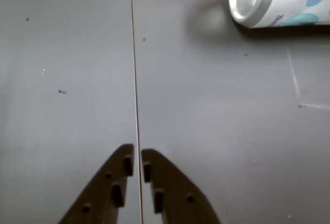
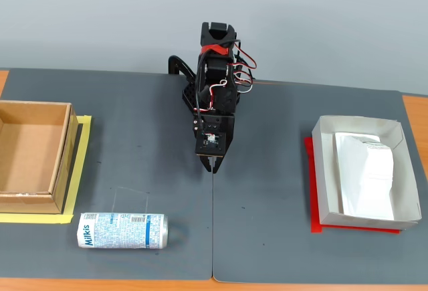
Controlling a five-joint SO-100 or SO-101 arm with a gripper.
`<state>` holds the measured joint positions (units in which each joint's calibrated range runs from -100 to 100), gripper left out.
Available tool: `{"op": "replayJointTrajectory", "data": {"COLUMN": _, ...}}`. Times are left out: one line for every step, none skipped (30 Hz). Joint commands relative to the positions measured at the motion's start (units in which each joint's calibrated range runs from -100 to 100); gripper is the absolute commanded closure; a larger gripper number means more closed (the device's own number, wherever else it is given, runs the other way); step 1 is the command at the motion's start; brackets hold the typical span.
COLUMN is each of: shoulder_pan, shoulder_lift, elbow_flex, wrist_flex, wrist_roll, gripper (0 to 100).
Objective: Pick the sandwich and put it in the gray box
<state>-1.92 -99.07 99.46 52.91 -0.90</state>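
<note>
Claw: your claw (image 1: pixel 138 154) hangs above the dark mat (image 2: pixel 134 124), its two fingers almost together with only a thin gap, and it holds nothing.
Under the claw: you see the seam (image 1: pixel 135 80) between the two mat pieces running straight between the fingertips.
Can: the blue-white can (image 2: pixel 122 230) lies on its side, at the lower left in the fixed view.
Sandwich: the white package (image 2: pixel 364 170) lies inside the gray box (image 2: pixel 322 177), far at the right.
Brown box: the brown box (image 2: pixel 30 157) stands at the left edge on yellow tape (image 2: pixel 81 164).
</note>
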Motion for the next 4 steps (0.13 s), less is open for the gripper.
{"op": "replayJointTrajectory", "data": {"shoulder_pan": 0.4, "shoulder_lift": -0.3, "elbow_flex": 0.1, "wrist_flex": -0.9, "wrist_roll": 0.1, "gripper": 98}}
{"op": "replayJointTrajectory", "data": {"shoulder_pan": 0.4, "shoulder_lift": -0.3, "elbow_flex": 0.1, "wrist_flex": -0.9, "wrist_roll": 0.1, "gripper": 98}}
{"op": "replayJointTrajectory", "data": {"shoulder_pan": 0.4, "shoulder_lift": -0.3, "elbow_flex": 0.1, "wrist_flex": -0.9, "wrist_roll": 0.1, "gripper": 98}}
{"op": "replayJointTrajectory", "data": {"shoulder_pan": 0.4, "shoulder_lift": -0.3, "elbow_flex": 0.1, "wrist_flex": -0.9, "wrist_roll": 0.1, "gripper": 98}}
